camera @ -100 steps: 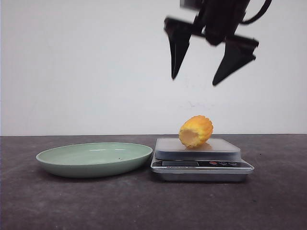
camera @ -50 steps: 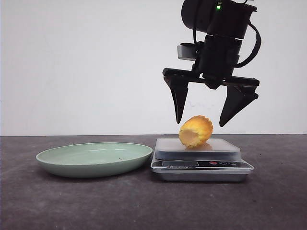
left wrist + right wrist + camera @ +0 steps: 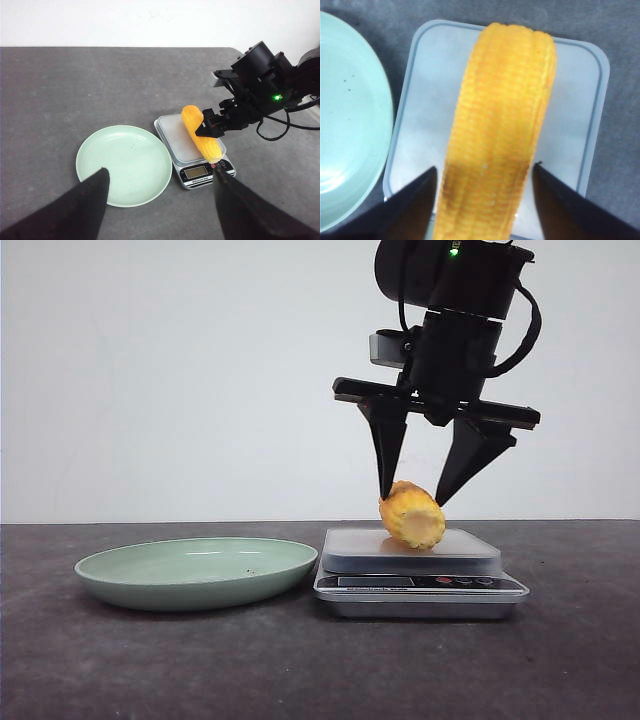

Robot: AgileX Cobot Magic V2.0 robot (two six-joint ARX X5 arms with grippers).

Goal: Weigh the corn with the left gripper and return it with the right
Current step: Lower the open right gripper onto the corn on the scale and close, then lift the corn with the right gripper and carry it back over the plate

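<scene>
Showed a short yellow-orange corn (image 3: 411,517) lying on the pale platform of a small kitchen scale (image 3: 352,544), paler cut end turned toward the front camera. Rested there on its side, lengthwise across the platform in the right wrist view, so that both long flanks stood free for a grasp from above.

Placed beside the scale, on the robot's left and close to it without clearly touching: a shallow pale-green plate (image 3: 200,592), with nothing in it. Judged to be the place for the return, hence its nearness. Stood both on a dark grey table (image 3: 100,670) before a white wall.

Hung at a tilt over the scale: the right gripper (image 3: 413,498), fingers pointing downward and straddling the corn. Appeared still closing on the corn, one dark fingertip beside each flank in the right wrist view, to grip across the narrow width and not along the length. Looked not yet lifted, the corn apparently resting on the platform.

Held well back and high, off the scale: the left gripper (image 3: 160,172), fingers spread wide and holding nothing. Judged finished with the weighing half, with the carry to the plate left to the right side.
</scene>
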